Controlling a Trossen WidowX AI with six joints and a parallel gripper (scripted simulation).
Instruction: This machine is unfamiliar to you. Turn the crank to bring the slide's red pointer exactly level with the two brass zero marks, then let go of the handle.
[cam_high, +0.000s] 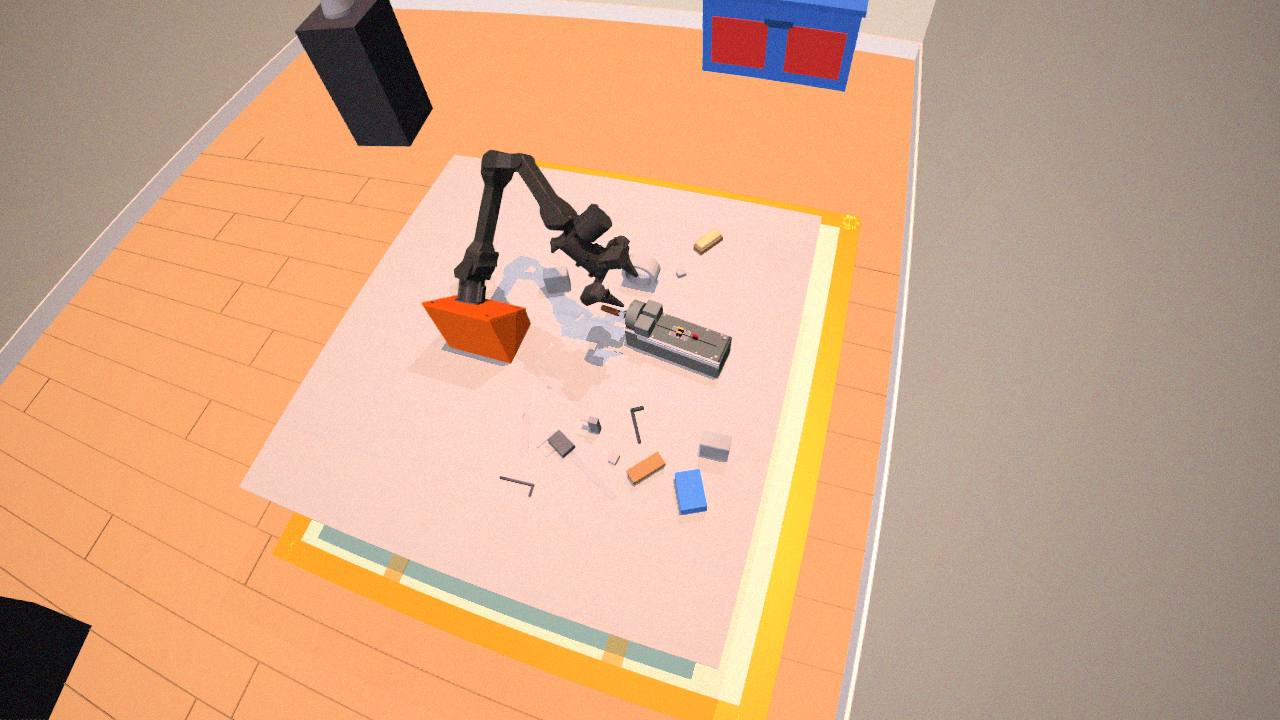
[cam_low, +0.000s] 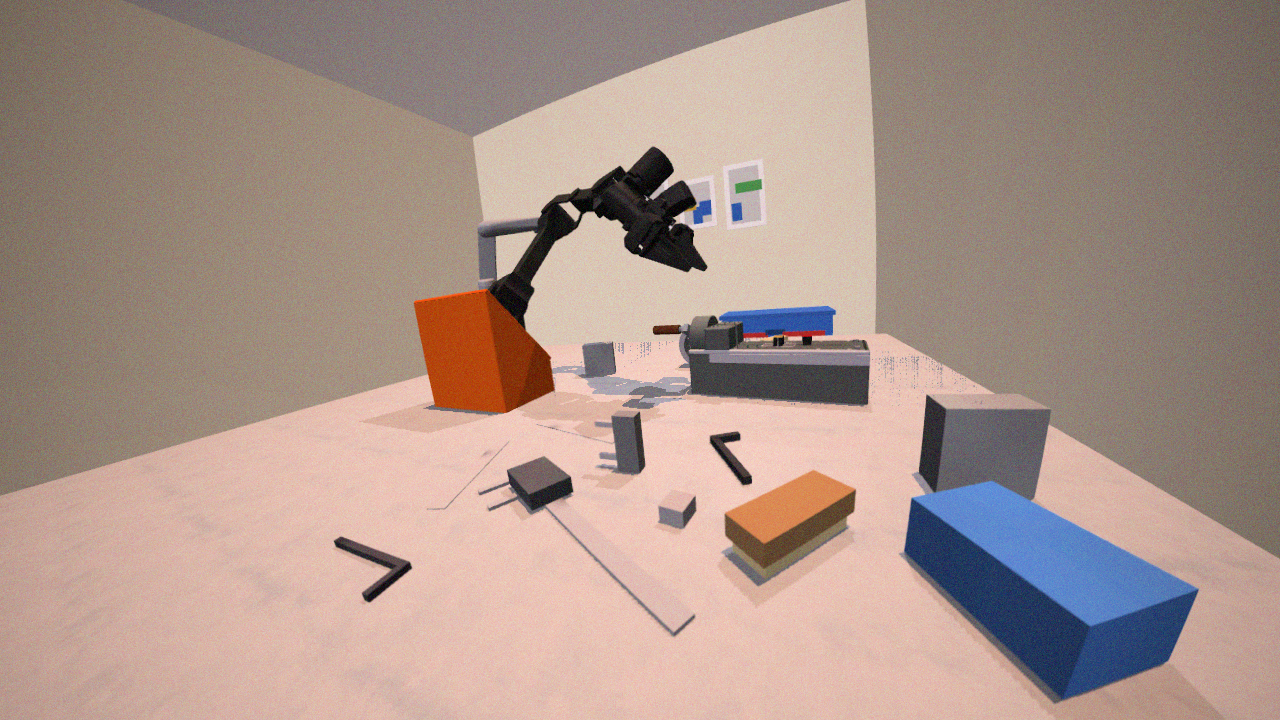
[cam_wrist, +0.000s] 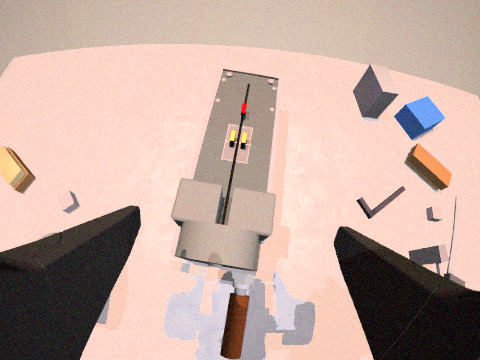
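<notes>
The grey machine (cam_high: 675, 353) (cam_low: 778, 380) (cam_wrist: 260, 175) has a brown crank handle (cam_high: 612, 309) (cam_low: 665, 329) (cam_wrist: 235, 325) sticking out at its near end in the wrist view. The red pointer (cam_high: 694, 337) (cam_wrist: 244, 108) stands in the slot beyond the two brass marks, on the side away from the crank, not level with them. The brass marks (cam_high: 679, 331) (cam_wrist: 244, 138) sit on a pale plate, either side of the slot. My gripper (cam_high: 629, 288) (cam_low: 698, 265) (cam_wrist: 242, 227) is wide open and empty, above the crank end. The handle is between and below the fingers, untouched.
A blue block (cam_high: 690, 490) (cam_low: 1047, 555) (cam_wrist: 419, 117), an orange-topped block (cam_high: 645, 468) (cam_low: 789, 519) (cam_wrist: 428, 167) and a grey block (cam_high: 714, 446) (cam_low: 989, 447) lie to one side. A yellowish block (cam_high: 708, 240) (cam_wrist: 15, 170) lies on the other side. A black angled key (cam_high: 636, 425) (cam_low: 731, 457) lies near the machine.
</notes>
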